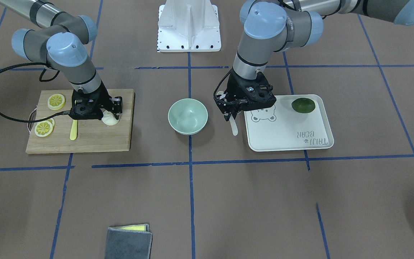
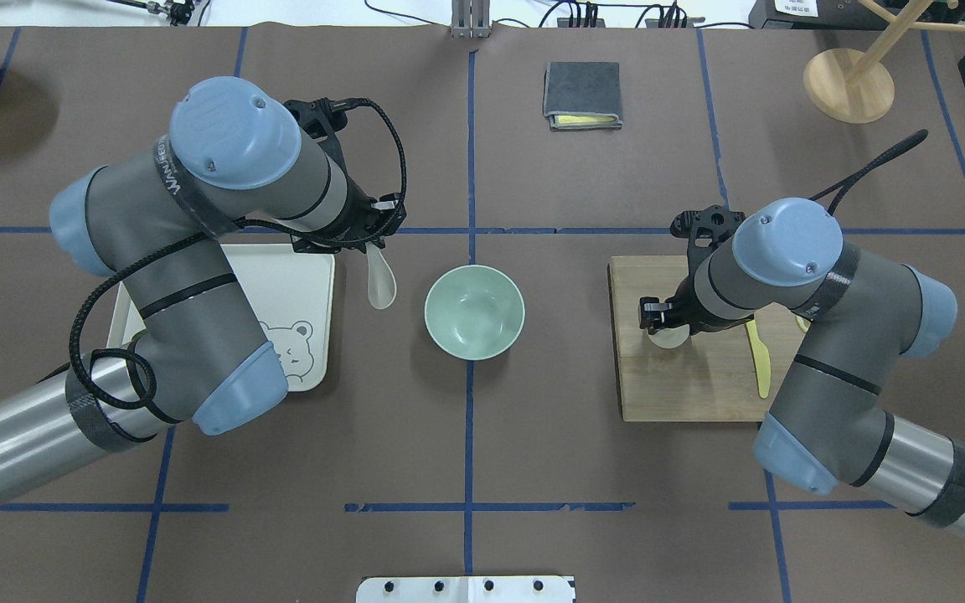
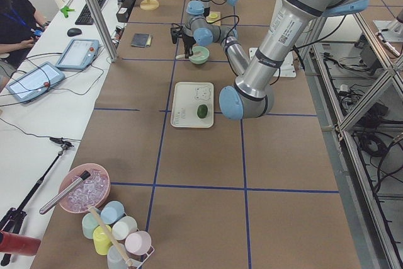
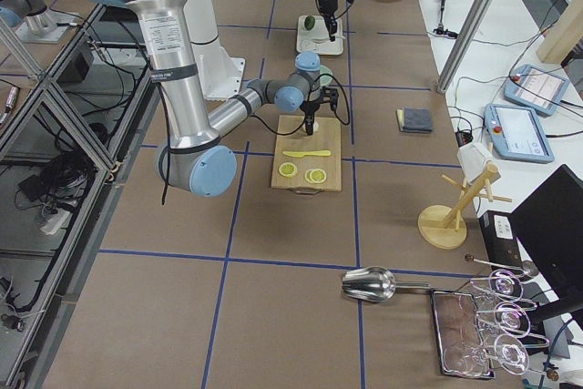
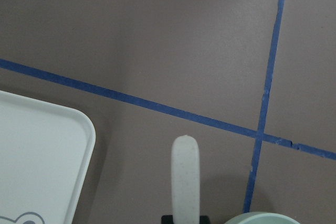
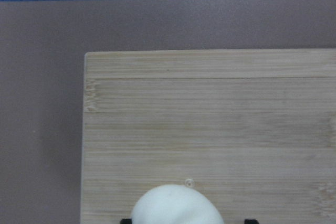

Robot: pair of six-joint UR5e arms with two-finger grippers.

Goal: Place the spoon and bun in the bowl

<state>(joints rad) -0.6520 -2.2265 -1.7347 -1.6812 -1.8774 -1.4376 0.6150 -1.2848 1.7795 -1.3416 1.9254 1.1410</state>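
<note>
Gripping the spoon (image 2: pixel 381 283), the left gripper (image 1: pixel 229 114) has its jaws narrow on it, at 9 o'clock of the bowl (image 2: pixel 474 311) seen from overhead, between bowl and tray (image 2: pixel 307 285). At 3 o'clock, the right gripper (image 1: pixel 110 114) sets its jaws wide astride the bun (image 6: pixel 176 208), which rests on the cutting board (image 2: pixel 683 385) on the desk (image 2: pixel 533 435); they seem not to press it.

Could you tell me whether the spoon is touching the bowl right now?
Apart. The overhead view shows bare table between the spoon and the bowl.
</note>
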